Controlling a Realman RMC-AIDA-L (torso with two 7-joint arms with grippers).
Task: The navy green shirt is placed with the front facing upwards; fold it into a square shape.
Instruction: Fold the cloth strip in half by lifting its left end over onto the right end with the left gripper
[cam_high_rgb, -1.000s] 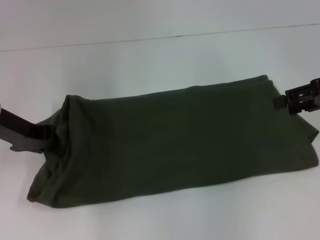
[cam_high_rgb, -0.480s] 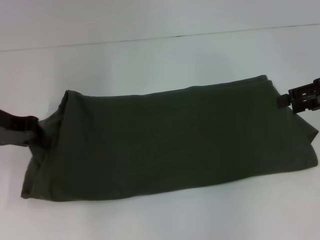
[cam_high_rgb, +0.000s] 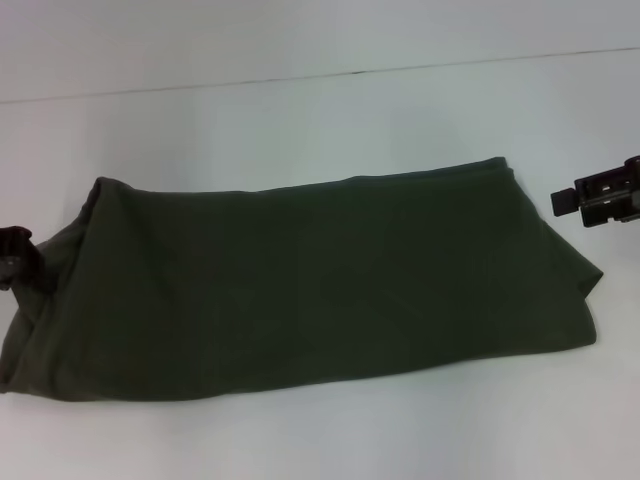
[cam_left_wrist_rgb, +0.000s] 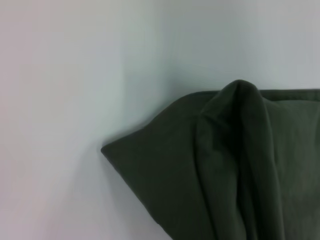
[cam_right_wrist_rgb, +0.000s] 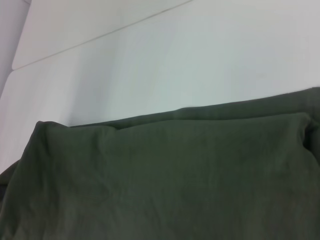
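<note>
Surface (cam_high_rgb: 300, 120): a pale, plain top with a thin seam running across its far side, carrying the one garment
Shirt (cam_high_rgb: 310, 285): the dark olive shirt lies mid-surface as a long band stretched from the robot's left to its right, plain cloth uppermost, no lettering or collar showing; the task looks part done, a strip not yet a square
Shirt's left end (cam_left_wrist_rgb: 225, 165): bunched and ridged, one fold standing up above a flat pointed corner, reaching the edge of the head view
Shirt's right end (cam_high_rgb: 560, 275): flatter, layered edges stacked, a corner jutting toward the right
Handling: judged soft, light and limp; it should drape and slide on the smooth top, so layers may shift when lifted; best taken by the end corners, pinching every layer together, to carry one end over the other
Right hand (cam_high_rgb: 598, 199): hovers just beside the shirt's far right corner, apart from the cloth, holding nothing; whether its fingers are spread or shut cannot be told
Left hand (cam_high_rgb: 14, 255): only a dark sliver at the frame edge, closed on the bunched left end; it grips the cloth
</note>
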